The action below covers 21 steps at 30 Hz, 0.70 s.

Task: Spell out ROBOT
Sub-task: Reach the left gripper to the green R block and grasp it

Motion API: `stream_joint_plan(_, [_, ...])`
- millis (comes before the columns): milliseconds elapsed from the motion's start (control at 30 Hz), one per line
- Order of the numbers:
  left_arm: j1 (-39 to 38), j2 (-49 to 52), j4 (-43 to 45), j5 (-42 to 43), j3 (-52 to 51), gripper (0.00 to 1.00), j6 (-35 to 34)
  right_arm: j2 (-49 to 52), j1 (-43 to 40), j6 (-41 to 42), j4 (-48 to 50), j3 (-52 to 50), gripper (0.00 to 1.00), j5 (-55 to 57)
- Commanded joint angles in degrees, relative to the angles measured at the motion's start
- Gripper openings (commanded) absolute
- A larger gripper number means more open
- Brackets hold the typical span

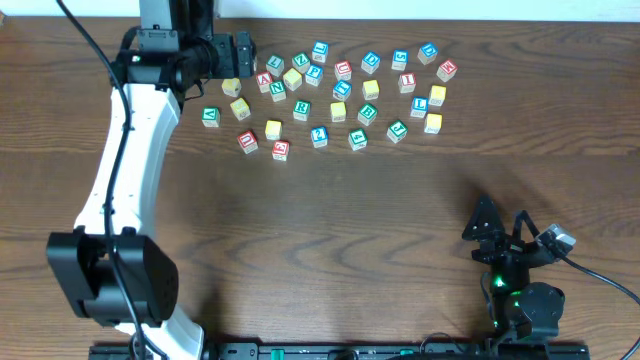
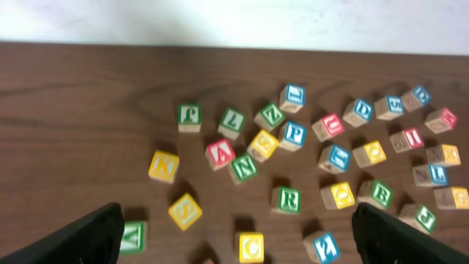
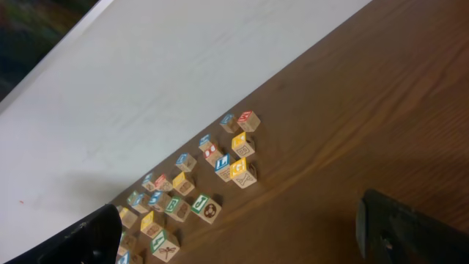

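Observation:
Several wooden letter blocks [image 1: 330,95] lie scattered at the far middle of the table. In the left wrist view I see a green R [image 2: 287,199], a yellow O [image 2: 338,195], a green B [image 2: 379,193] and a green T [image 2: 189,116]. My left gripper [image 1: 243,50] hovers over the left end of the cluster, open and empty [image 2: 238,220], above a yellow C [image 2: 250,246]. My right gripper [image 1: 500,225] is near the front right, open and empty [image 3: 234,235], far from the blocks [image 3: 220,165].
The brown wooden table [image 1: 320,230] stretches bare between the block cluster and the front edge. A white wall [image 3: 146,88] runs behind the far table edge. The left arm [image 1: 125,170] spans the left side.

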Motion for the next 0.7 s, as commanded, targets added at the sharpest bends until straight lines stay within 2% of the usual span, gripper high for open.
stream_joint_plan(0, [-1.8, 2.5, 2.3, -2.5, 0.9, 0.98, 0.1, -0.3, -0.1, 0.2, -0.2, -0.1, 0.99, 0.3])
stream_joint_plan(300, [-10.0, 9.9, 5.3, -15.0, 0.9, 0.99, -2.1, -0.3, -0.1, 0.2, -0.2, -0.1, 0.99, 0.3])
stream_joint_plan(367, [-11.8, 11.6, 5.6, -18.4, 0.9, 0.95, -3.4, -0.3, -0.1, 0.2, -0.2, -0.1, 0.99, 0.3])
stream_joint_plan(467, [-13.6, 13.6, 5.7, -20.0, 0.9, 0.87, -3.5, -0.3, -0.1, 0.2, -0.2, -0.1, 0.99, 0.3])
stream_joint_plan(667, [-14.4, 16.6, 5.7, -20.1, 0.9, 0.84, -4.9, -0.3, -0.1, 0.2, -0.2, -0.1, 0.99, 0.3])
